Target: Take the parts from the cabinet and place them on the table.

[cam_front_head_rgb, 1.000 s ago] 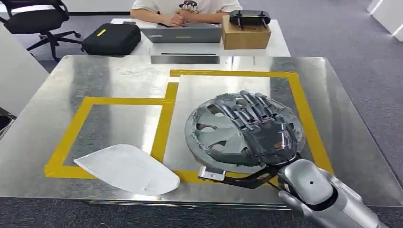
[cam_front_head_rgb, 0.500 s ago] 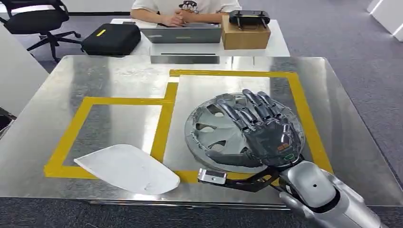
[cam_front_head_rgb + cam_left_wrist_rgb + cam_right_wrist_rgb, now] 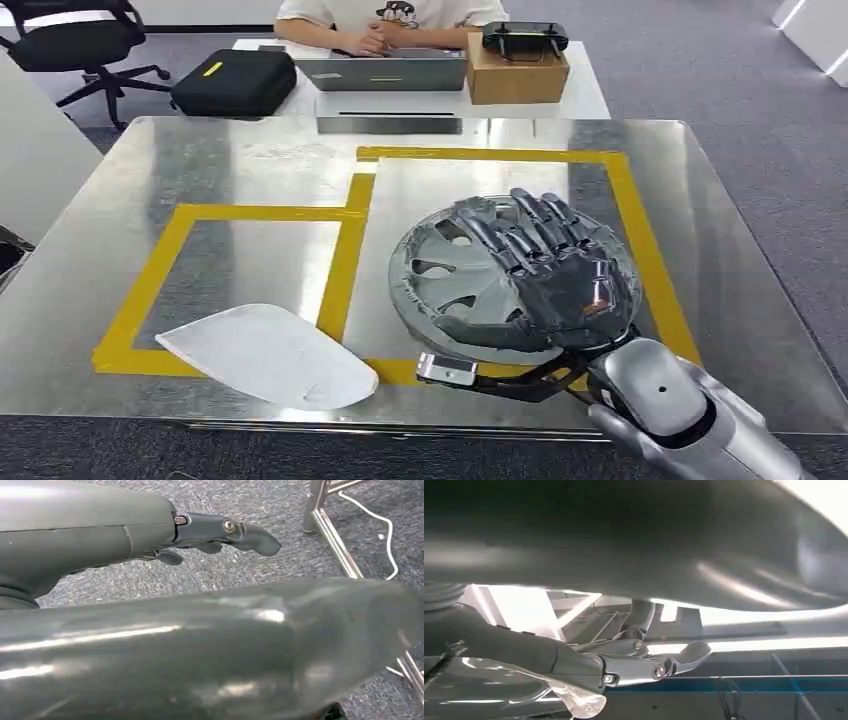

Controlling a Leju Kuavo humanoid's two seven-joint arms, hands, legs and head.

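A round grey wheel-cover part [image 3: 445, 285] in clear plastic wrap lies on the steel table [image 3: 250, 160], inside the right yellow-taped box. My right hand [image 3: 555, 270] lies over its right half with the fingers stretched out flat. In the right wrist view my own grey shell looms close, and the thumb [image 3: 674, 665] stands off it with light showing between. A white curved part [image 3: 270, 355] lies at the table's near left, across the tape. My left hand [image 3: 200, 535] hangs over the carpet and holds nothing.
Yellow tape [image 3: 345, 260] marks two boxes on the table. Behind it a person sits at a desk with a laptop [image 3: 380, 70], a black case [image 3: 235, 82] and a cardboard box [image 3: 517, 70]. An office chair [image 3: 70, 35] stands far left. Metal frame legs [image 3: 332, 535] stand near my left hand.
The right hand's fingers have straightened and lifted a little over the wheel cover. The cover and the white part have stayed where they were.
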